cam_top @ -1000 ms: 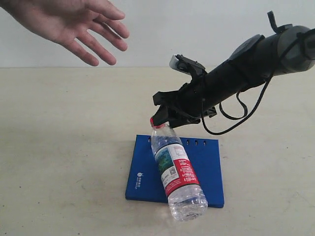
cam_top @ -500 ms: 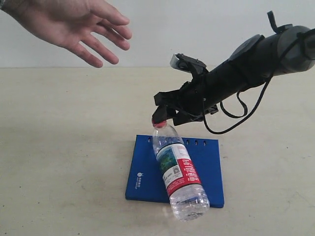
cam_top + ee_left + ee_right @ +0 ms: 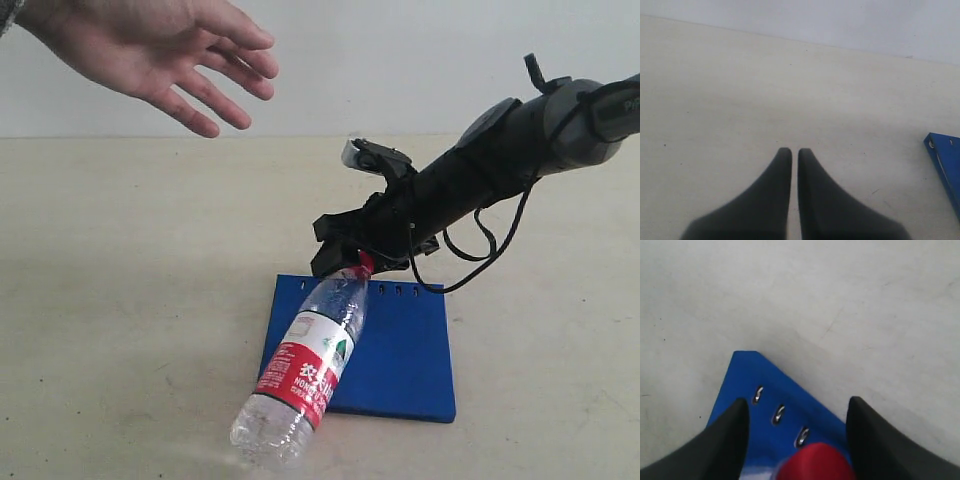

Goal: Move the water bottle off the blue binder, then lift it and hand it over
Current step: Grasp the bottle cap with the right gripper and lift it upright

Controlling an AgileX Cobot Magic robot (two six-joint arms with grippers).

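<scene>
Between the spread jaws of our right gripper [image 3: 797,402] sits the red cap [image 3: 815,462], not pinched as far as we can see. From there the water bottle [image 3: 305,365] slants down across the blue binder [image 3: 400,350], its base past the near edge. We judge it smooth, round and prone to roll, and we would grasp the labelled middle. Our left gripper [image 3: 790,155] is pressed together.
</scene>
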